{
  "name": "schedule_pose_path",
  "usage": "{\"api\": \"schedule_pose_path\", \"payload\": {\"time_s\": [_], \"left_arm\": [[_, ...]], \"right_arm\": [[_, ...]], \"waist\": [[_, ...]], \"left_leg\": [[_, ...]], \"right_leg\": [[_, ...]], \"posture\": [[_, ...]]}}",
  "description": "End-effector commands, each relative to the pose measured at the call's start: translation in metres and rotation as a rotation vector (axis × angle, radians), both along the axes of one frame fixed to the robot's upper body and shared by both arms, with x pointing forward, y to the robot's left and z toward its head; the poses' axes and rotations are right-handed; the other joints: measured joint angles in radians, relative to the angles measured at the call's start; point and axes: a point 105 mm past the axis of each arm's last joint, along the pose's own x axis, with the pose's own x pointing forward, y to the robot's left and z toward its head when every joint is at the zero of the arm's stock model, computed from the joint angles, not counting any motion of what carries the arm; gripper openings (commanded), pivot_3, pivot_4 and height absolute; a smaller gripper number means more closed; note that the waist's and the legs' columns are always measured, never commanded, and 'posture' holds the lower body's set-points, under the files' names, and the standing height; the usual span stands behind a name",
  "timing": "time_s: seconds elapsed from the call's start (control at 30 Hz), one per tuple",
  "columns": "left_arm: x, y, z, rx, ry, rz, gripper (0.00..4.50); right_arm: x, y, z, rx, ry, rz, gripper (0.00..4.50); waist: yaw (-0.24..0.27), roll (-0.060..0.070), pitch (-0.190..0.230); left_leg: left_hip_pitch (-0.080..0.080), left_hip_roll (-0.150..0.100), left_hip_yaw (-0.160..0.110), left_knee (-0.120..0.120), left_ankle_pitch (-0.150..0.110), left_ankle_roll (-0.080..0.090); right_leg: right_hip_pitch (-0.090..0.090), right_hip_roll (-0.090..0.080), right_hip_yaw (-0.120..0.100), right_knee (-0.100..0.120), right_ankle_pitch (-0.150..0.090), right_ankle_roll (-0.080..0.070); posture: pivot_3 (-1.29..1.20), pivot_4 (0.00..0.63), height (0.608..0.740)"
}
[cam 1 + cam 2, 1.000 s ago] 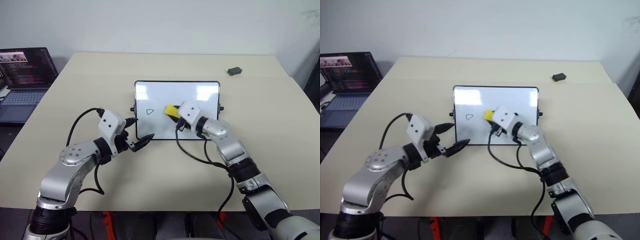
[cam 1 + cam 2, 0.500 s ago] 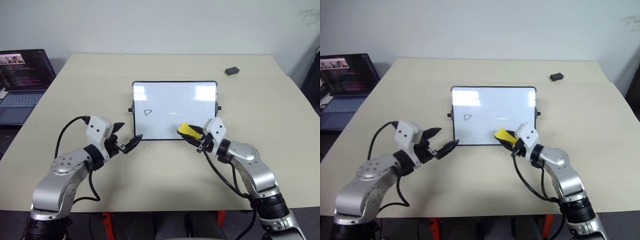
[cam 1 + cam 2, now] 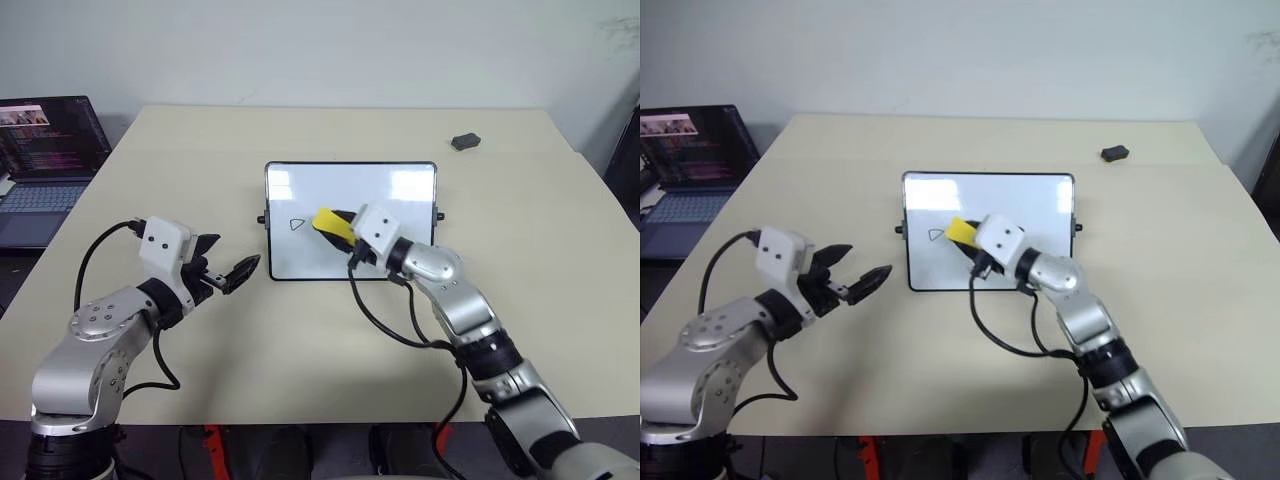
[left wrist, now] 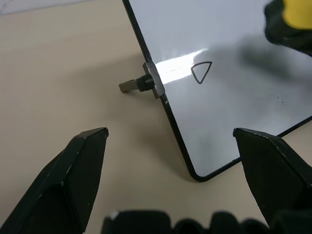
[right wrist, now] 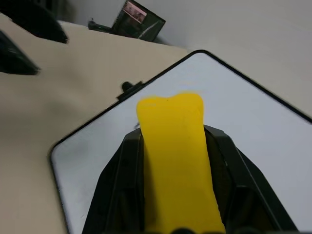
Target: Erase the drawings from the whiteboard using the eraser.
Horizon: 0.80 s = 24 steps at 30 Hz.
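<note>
The right hand [image 3: 338, 228] is clamped on the eraser [image 3: 331, 224], and it has swung back up over the whiteboard [image 3: 350, 180] from the near edge where it hung half a second ago — the yellow block now points toward the board's left side, just beside the one triangle [image 3: 297, 224] left of the drawings. A second ago the eraser sat a little further right at about the same height, so this reads as another wiping stroke working leftward. The rest of the board looks clean apart from glare, which suggests the task is most of the way done and only that last outline remains. The left hand [image 3: 224, 274], fingers spread and holding nothing, has drifted away from the board's left corner and now hovers over the bare table [image 3: 300, 330] — no longer close enough to steady the frame. If the board slides under the next stroke, nothing braces it.
</note>
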Motion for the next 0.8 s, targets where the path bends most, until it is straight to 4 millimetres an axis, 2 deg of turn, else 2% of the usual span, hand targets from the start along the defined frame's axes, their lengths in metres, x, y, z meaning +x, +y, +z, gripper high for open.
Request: {"api": "schedule_pose_path", "payload": {"time_s": [0.03, 0.13, 0.23, 0.3, 0.4, 0.47, 0.53, 0.63, 0.8], "left_arm": [[-0.001, 0.004, 0.013, 0.021, -0.038, -0.005, 4.50], [-0.001, 0.002, 0.015, 0.030, -0.036, -0.023, 4.50], [-0.002, -0.001, 0.015, 0.033, -0.035, -0.035, 4.50], [-0.004, -0.003, 0.014, 0.034, -0.033, -0.042, 4.50], [-0.005, -0.004, 0.013, 0.032, -0.029, -0.048, 4.50], [-0.005, -0.005, 0.011, 0.030, -0.024, -0.053, 4.50], [-0.005, -0.005, 0.010, 0.028, -0.021, -0.056, 4.50], [-0.004, -0.007, 0.008, 0.028, -0.016, -0.069, 4.50], [-0.003, -0.008, 0.006, 0.032, -0.015, -0.085, 4.50]], "right_arm": [[0.016, 0.013, 0.021, 0.015, -0.123, -0.026, 1.31], [0.034, 0.021, 0.023, 0.012, -0.129, -0.069, 1.31], [0.041, 0.025, 0.007, -0.048, -0.080, -0.074, 1.31], [0.031, 0.030, -0.024, -0.164, -0.019, 0.006, 1.31], [0.017, 0.030, -0.056, -0.275, 0.065, 0.093, 1.31], [0.009, 0.027, -0.073, -0.328, 0.127, 0.130, 1.31], [0.003, 0.024, -0.083, -0.369, 0.163, 0.151, 1.31], [0.001, 0.025, -0.080, -0.378, 0.154, 0.162, 1.31], [0.012, 0.035, -0.033, -0.225, 0.031, 0.112, 1.31]], "waist": [[-0.001, 0.000, 0.000], [-0.003, 0.000, 0.000], [-0.006, 0.000, 0.000], [-0.003, 0.000, 0.000], [-0.004, -0.001, 0.000], [-0.003, -0.001, 0.000], [-0.003, -0.001, 0.000], [-0.002, -0.001, 0.000], [-0.001, 0.000, 0.000]], "left_leg": [[0.000, 0.000, 0.000, 0.000, 0.000, 0.000], [0.000, 0.000, 0.000, -0.001, 0.000, 0.000], [0.000, 0.000, 0.000, -0.001, 0.000, 0.000], [-0.001, 0.000, 0.000, -0.001, 0.000, 0.000], [0.000, 0.000, 0.000, -0.001, 0.000, 0.000], [0.001, 0.000, 0.000, -0.001, 0.000, 0.000], [0.001, 0.000, 0.000, 0.000, 0.000, 0.000], [0.003, 0.000, -0.001, 0.000, 0.000, 0.000], [0.002, 0.000, -0.002, 0.001, 0.001, 0.000]], "right_leg": [[0.000, 0.000, 0.000, 0.000, 0.000, 0.000], [0.000, 0.000, 0.000, 0.000, 0.000, 0.000], [0.000, 0.000, 0.000, 0.000, 0.000, 0.000], [0.000, -0.001, 0.000, -0.001, 0.000, 0.000], [0.000, -0.001, 0.000, 0.000, 0.000, 0.000], [0.001, -0.001, 0.000, 0.001, 0.000, 0.000], [0.001, -0.001, 0.000, 0.002, 0.000, -0.001], [0.002, -0.001, -0.001, 0.003, 0.001, -0.002], [0.002, -0.001, -0.002, 0.004, 0.002, -0.002]], "posture": [[0.00, 0.150, 0.740], [0.00, 0.150, 0.740], [0.00, 0.150, 0.740], [0.00, 0.150, 0.740], [0.00, 0.150, 0.740], [0.00, 0.150, 0.740], [0.00, 0.150, 0.740], [0.00, 0.150, 0.740], [0.00, 0.150, 0.740]]}}
